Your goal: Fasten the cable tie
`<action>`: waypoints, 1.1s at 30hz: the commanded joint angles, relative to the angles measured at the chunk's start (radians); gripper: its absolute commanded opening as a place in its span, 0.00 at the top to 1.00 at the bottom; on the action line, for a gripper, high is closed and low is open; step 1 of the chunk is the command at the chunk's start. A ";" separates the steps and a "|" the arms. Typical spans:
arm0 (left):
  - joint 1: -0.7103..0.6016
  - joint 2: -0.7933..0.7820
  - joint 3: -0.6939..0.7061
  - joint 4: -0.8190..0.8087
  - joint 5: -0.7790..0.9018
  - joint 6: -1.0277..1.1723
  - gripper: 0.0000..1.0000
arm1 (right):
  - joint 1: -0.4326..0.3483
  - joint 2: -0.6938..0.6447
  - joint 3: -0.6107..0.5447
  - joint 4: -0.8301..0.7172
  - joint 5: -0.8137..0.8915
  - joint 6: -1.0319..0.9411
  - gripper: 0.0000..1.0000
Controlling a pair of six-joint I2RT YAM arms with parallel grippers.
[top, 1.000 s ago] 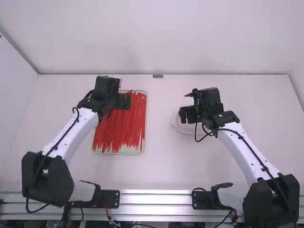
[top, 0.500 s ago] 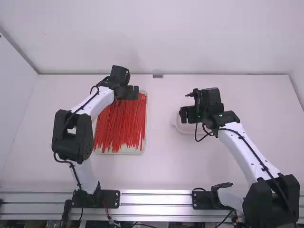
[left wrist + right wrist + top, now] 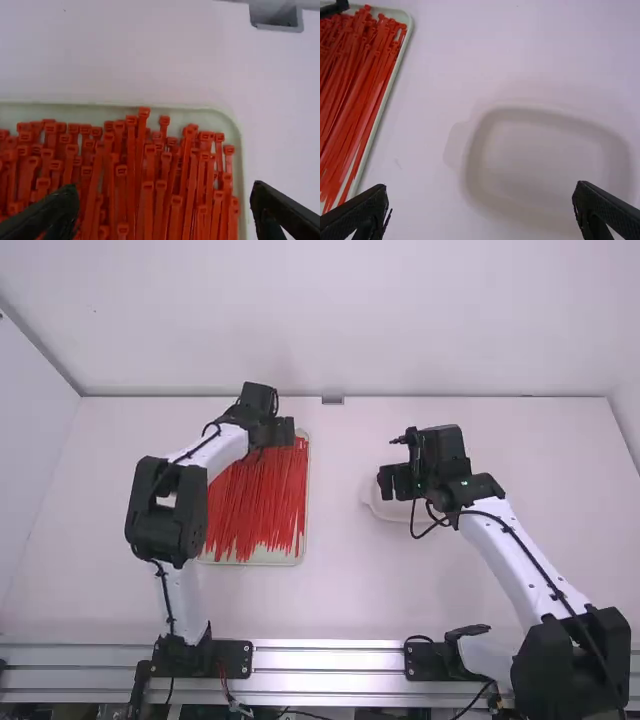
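Left pincer held far forward, jaws spread wide (elbow folded high), right pincer likewise agape, pointing down

In the high view's upper middle, the left gripper is covering part of the tray's upper edge and the ties' heads there. Right of centre, the right gripper is hiding most of the dish. In the right wrist view the dish is showing blurred, and the ties are running off the frame's edge.
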 commanded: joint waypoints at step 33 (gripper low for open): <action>-0.004 0.108 0.024 0.095 -0.024 -0.039 0.64 | 0.005 -0.019 0.039 -0.017 -0.006 -0.007 0.02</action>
